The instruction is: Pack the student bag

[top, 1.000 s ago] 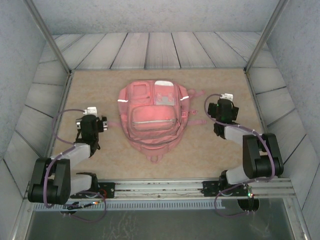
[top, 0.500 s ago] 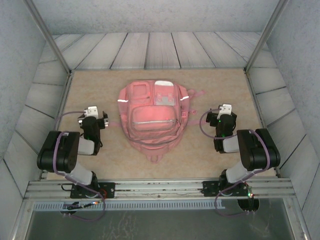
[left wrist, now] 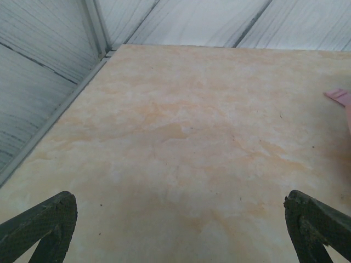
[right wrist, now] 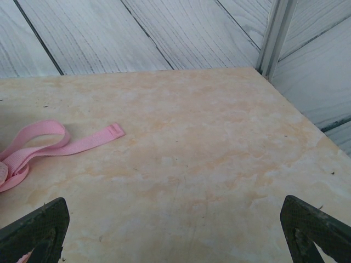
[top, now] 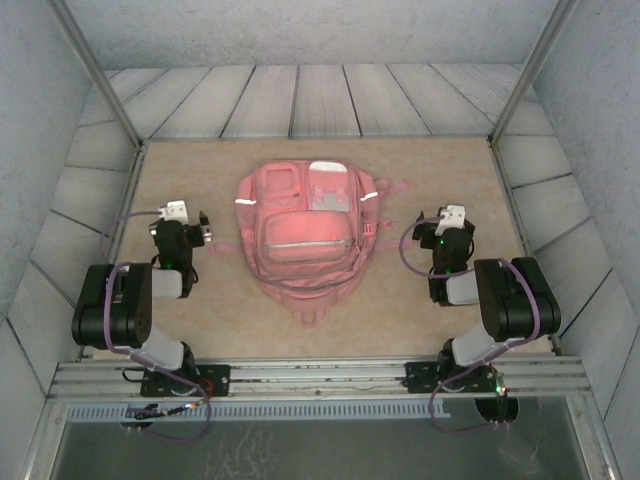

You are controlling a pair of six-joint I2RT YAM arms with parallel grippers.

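The student bag (top: pixel 300 235), a large pink backpack, lies flat in the middle of the beige table with its front pockets up and small white reflective strips at its sides. My left gripper (top: pixel 181 232) stands to the bag's left, apart from it, open over bare table (left wrist: pixel 178 205). My right gripper (top: pixel 448 236) stands to the bag's right, also open with nothing between its fingers (right wrist: pixel 174 207). A loose pink strap (right wrist: pixel 82 143) of the bag lies on the table ahead and to the left in the right wrist view. A pink scrap of the bag (left wrist: pixel 340 97) shows at the right edge of the left wrist view.
Grey plank walls and metal corner posts (top: pixel 110 90) (top: pixel 530 85) close in the table on three sides. The left wall frame (left wrist: pixel 52 123) runs close to my left gripper. An aluminium rail (top: pixel 320 378) carrying both arm bases crosses the near edge.
Both arms have changed their pose. The left gripper has shifted slightly left and farther away; the right one has drawn back a little from the bag. The bag has not moved.
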